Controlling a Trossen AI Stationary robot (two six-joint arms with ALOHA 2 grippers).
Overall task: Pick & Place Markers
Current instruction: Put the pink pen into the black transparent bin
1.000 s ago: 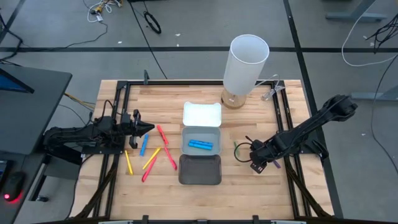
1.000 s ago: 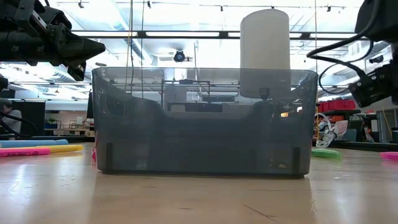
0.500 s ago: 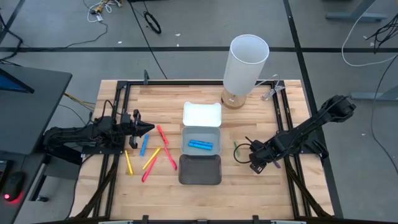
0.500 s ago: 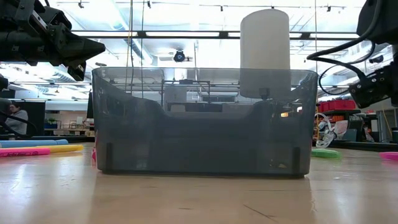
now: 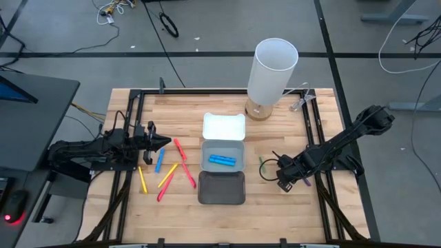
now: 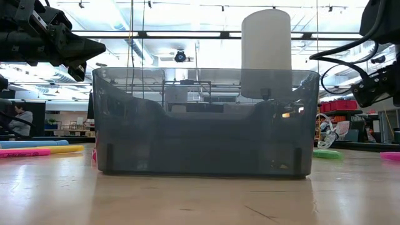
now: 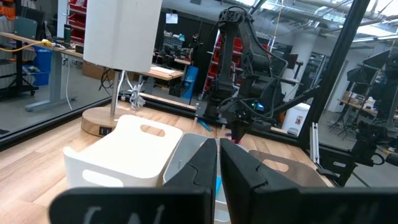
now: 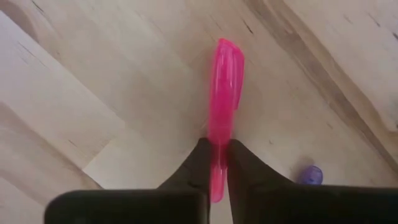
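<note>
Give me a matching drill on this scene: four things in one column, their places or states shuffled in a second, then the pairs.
Things:
1. pink marker
2. blue marker
3. left gripper
4. white cylinder

Places or states:
A. lying in the middle tray
B. upright on a round wooden base
C. pinched in the right gripper
D. shut on nothing, above the loose markers

Pairs: 1-C, 2-A, 3-D, 4-B

My right claw (image 8: 214, 165) sits right of the trays (image 5: 222, 157); loose markers (image 5: 167, 172) lie left of them, two markers (image 5: 222, 160) inside the middle tray.
</note>
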